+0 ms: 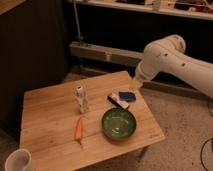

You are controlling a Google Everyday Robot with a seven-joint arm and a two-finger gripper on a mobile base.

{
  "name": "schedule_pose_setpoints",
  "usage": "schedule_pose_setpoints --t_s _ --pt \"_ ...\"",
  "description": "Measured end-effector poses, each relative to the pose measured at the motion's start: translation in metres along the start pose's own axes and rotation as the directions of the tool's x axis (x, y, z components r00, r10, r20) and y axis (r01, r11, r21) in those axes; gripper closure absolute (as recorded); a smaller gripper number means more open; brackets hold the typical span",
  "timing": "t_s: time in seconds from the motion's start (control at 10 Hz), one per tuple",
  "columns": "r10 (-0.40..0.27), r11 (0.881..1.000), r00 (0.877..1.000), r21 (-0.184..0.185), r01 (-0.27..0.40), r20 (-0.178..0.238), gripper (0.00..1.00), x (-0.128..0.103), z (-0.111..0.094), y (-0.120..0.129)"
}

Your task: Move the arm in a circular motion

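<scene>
Arm [175,62], gripper [136,84] seemingly moving down-right.

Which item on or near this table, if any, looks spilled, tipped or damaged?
None. The bottle stands upright, the bowl sits level, the carrot lies flat. The arm holds its pincer above the table's far right edge.

Tool [136,83] hangs over the table's [50,112] far right edge.
</scene>
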Motion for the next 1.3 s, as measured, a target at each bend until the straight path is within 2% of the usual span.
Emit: schedule_pose_setpoints --t_s 0.2,0.4,0.5,0.6,0.8,0.9,1.1,1.3 --pt "-0.009 0.999 1.0 -0.038 0.009 -0.001 0.35 0.014 0.001 0.03" --pt "-0.087 0.994 0.996 -0.069 0.086 -0.011 0.35 0.002 0.0 0.057" --pt "-0.14 0.987 0.99 -0.081 0.138 -0.013 0.35 -0.013 -0.002 0.073" --pt "-0.222 0.971 0.975 -0.096 0.219 -0.014 0.35 -0.038 -0.004 0.097" --pt "-0.321 0.94 0.947 -0.128 0.318 -0.003 0.35 -0.077 -0.007 0.131" --pt "-0.405 0.899 0.914 -0.173 0.402 0.02 0.35 -0.111 -0.008 0.168" --pt "-0.499 0.832 0.864 -0.244 0.499 0.066 0.35 -0.145 -0.012 0.215" --pt "-0.602 0.727 0.787 -0.314 0.61 0.135 0.35 -0.19 -0.016 0.272"
